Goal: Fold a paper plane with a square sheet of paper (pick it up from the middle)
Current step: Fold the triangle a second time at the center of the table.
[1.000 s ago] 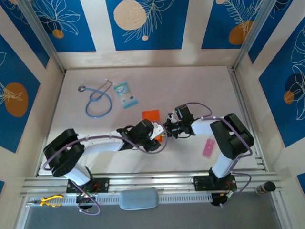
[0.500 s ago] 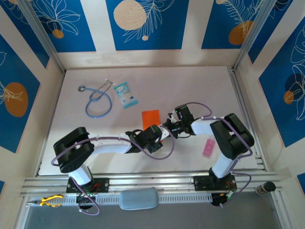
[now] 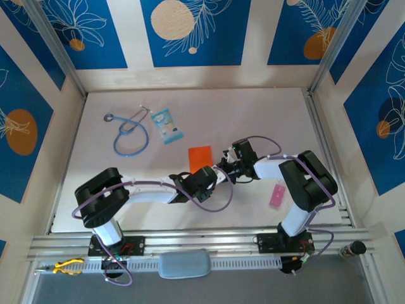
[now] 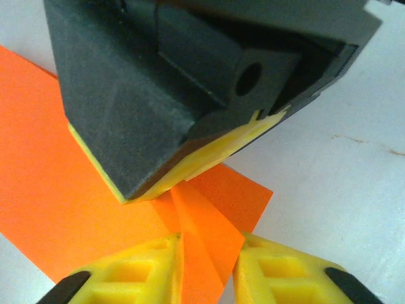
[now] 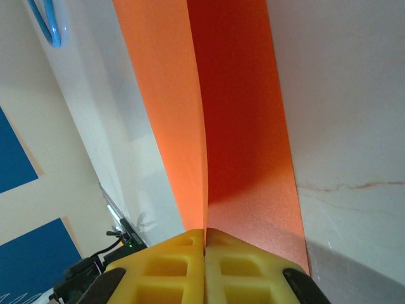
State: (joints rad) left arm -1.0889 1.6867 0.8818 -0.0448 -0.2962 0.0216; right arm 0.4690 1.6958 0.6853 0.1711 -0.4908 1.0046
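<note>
The square sheet of paper (image 3: 200,156), bright orange, lies mid-table with its near corner lifted. My right gripper (image 3: 224,170) is shut on that corner; in the right wrist view a raised crease of the sheet (image 5: 221,126) runs straight into the closed yellow fingertips (image 5: 190,253). My left gripper (image 3: 214,177) sits tip to tip with it. In the left wrist view the right gripper's black finger (image 4: 177,101) pinches the sheet (image 4: 69,190), and a raised ridge of paper stands in the narrow gap between my left gripper's (image 4: 209,269) yellow fingers (image 4: 133,272), which are still apart.
A blue stethoscope (image 3: 130,133) and a light-blue packet (image 3: 167,125) lie at the back left. A small pink strip (image 3: 276,196) rests by the right arm. Metal rails (image 3: 202,239) run along the near edge, and patterned walls enclose the table.
The left arm has shifted slightly, turning its gripper beside the right gripper's tips. Its jaws have narrowed round the raised paper ridge. The right arm and the sheet have stayed put.
</note>
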